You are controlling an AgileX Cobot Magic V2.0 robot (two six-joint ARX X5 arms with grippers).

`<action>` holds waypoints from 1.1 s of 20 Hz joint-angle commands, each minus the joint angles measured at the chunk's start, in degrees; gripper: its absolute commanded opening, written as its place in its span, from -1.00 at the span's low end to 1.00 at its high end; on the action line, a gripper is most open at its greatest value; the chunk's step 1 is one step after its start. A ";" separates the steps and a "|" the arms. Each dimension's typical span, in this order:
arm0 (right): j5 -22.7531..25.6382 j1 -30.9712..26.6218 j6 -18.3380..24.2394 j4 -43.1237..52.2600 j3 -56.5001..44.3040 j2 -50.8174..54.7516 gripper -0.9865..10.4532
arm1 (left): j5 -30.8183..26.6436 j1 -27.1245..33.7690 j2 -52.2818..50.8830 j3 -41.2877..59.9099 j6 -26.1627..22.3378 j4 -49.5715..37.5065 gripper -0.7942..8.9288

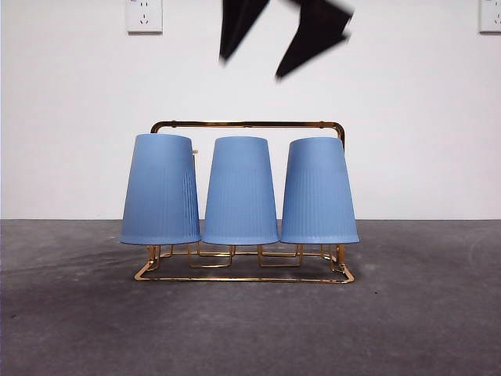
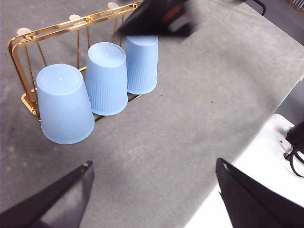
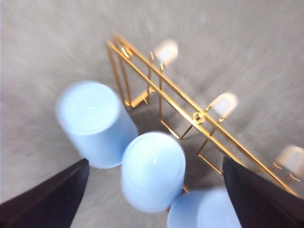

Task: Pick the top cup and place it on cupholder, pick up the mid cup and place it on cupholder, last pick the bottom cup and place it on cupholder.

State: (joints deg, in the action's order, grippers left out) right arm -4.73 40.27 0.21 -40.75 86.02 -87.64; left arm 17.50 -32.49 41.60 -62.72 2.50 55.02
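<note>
Right end effector (image 1: 283, 43) open above cupholder (image 1: 246, 124), three inverted cups (image 1: 240, 190)

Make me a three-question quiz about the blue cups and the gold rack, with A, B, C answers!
1. Where are the cups?
A. On the cupholder
B. Stacked on the table
C. In a tool

2. How many cups are there?
A. One
B. Two
C. Three

3. How do the cups stand?
A. Lying sideways
B. Upside down
C. Mouths up

Answers:
1. A: all of them sit in a row over the gold rack, and both the left tool and the right tool are open with nothing in them.
2. C: the front view shows three blue cups side by side.
3. B: their closed bottoms face up and the wide rims are down.
</note>
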 commanded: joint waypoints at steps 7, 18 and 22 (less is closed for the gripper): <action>-1.07 5.66 -0.94 -9.94 -2.51 20.33 -0.07 | 0.15 -0.37 0.31 -0.76 -0.63 -0.55 -0.01; -1.25 8.00 -12.44 1.03 -35.63 45.37 -0.07 | 0.15 -0.37 0.31 -0.76 -0.74 -0.57 -0.01; -1.18 7.98 -13.29 1.70 -37.38 47.39 -0.08 | 0.15 -0.37 0.31 -0.76 -0.74 -0.57 -0.01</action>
State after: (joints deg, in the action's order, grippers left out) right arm -5.98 47.62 -12.16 -39.59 48.21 -39.94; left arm 17.50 -32.49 41.60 -62.72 2.48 55.05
